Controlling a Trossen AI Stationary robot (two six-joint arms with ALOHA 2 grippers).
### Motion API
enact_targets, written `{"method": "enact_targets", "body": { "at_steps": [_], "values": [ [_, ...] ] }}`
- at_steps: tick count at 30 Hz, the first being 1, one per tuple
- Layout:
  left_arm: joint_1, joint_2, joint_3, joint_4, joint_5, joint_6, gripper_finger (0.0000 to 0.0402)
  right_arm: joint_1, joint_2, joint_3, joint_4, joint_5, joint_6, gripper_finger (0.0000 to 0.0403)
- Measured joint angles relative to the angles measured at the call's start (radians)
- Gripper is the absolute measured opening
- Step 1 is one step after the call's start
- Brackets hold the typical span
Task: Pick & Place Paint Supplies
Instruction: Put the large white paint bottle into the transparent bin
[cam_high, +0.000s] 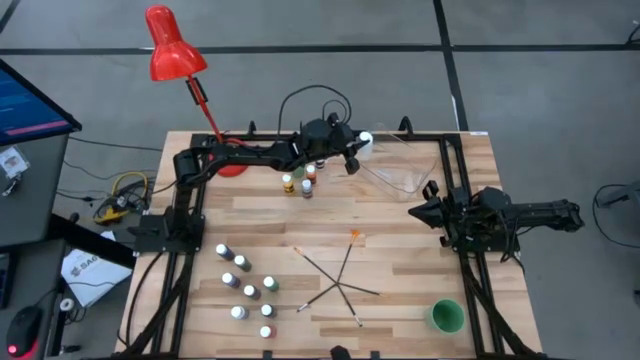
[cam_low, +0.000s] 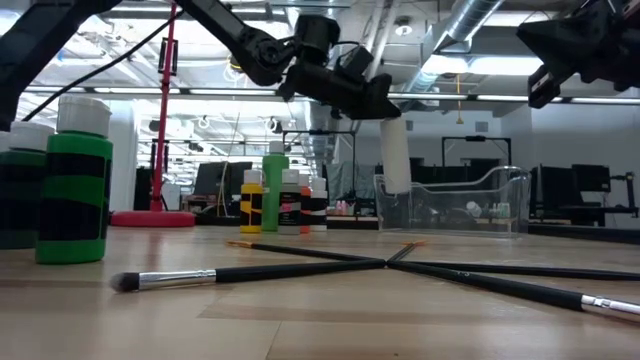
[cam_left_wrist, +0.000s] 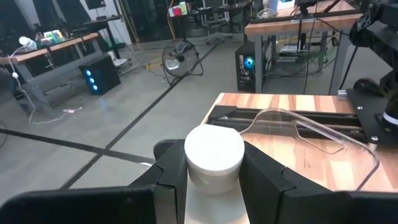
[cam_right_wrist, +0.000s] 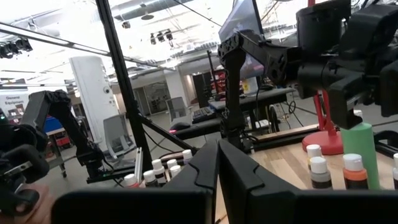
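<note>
My left gripper (cam_high: 356, 146) reaches over the table's far side and is shut on the taller white bottle (cam_low: 395, 155), lifted beside the clear tub's (cam_high: 410, 170) left wall. The taller green bottle (cam_low: 275, 185) and a few small white-capped bottles (cam_high: 306, 182) stand on their bases just left of it. More small bottles (cam_high: 246, 285) stand near the left front. Several thin dark paintbrushes (cam_high: 340, 280) lie crossed at the centre. My right gripper (cam_high: 415, 211) waits shut above the right side, touching nothing. My left gripper pinches the white bottle's capped top (cam_left_wrist: 214, 152) between its two fingers (cam_left_wrist: 171, 171), one on each side. The fingers slant down from the table's left. The bottle hangs nearly upright below them, its base (cam_low: 397, 188) lifted clear of the table.
The clear tub (cam_low: 450, 200) sits at the far right of the table; a green cup (cam_high: 446, 316) stands near the right front corner. A red lamp (cam_high: 172, 45) rises from the far left. Bare wood shows between the brushes and the tub.
</note>
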Motion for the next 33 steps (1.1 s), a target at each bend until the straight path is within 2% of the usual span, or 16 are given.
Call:
{"method": "enact_targets", "body": {
  "at_steps": [33],
  "values": [
    [0.018, 0.012, -0.002, -0.054, 0.042, -0.054, 0.0093, 0.0, 0.0, 0.0, 0.0, 0.0, 0.0, 0.0008]
  ]
}}
